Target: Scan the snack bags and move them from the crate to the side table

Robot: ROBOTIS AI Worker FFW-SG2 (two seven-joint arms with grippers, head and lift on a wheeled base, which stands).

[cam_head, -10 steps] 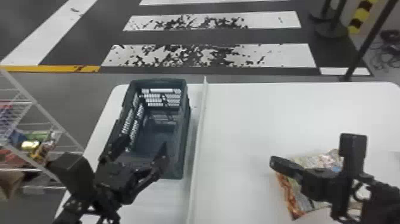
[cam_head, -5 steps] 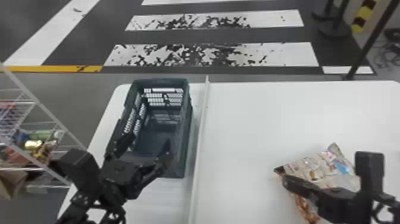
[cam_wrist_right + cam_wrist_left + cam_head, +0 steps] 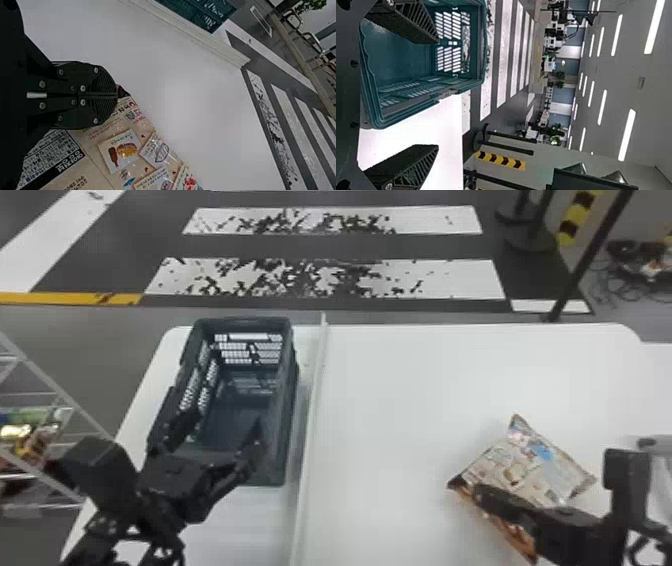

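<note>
Nearest you, at the lower right of the head view, the right gripper (image 3: pixel 478 491) is closed on one corner of the snack bag (image 3: pixel 522 462). You will find that bag over the white table (image 3: pixel 415 390), to the right of the raised strip (image 3: pixel 312 390), its beige face printed with small food pictures; whether it touches the tabletop cannot be told. At your lower left, the left gripper (image 3: pixel 225 425) is open, its two fingers (image 3: pixel 411 164) spread well apart at the near part of the crate (image 3: pixel 293 360) and gripping nothing. You have the crate standing upright left of the strip, with slotted walls. Farther left, beside the table, you can note a wire shelf (image 3: pixel 56 386) bearing packets (image 3: pixel 15 432). Past the table's far edge lie worn white floor stripes (image 3: pixel 325 280), and toward the far right, a black-and-yellow striped piece (image 3: pixel 575 220).
</note>
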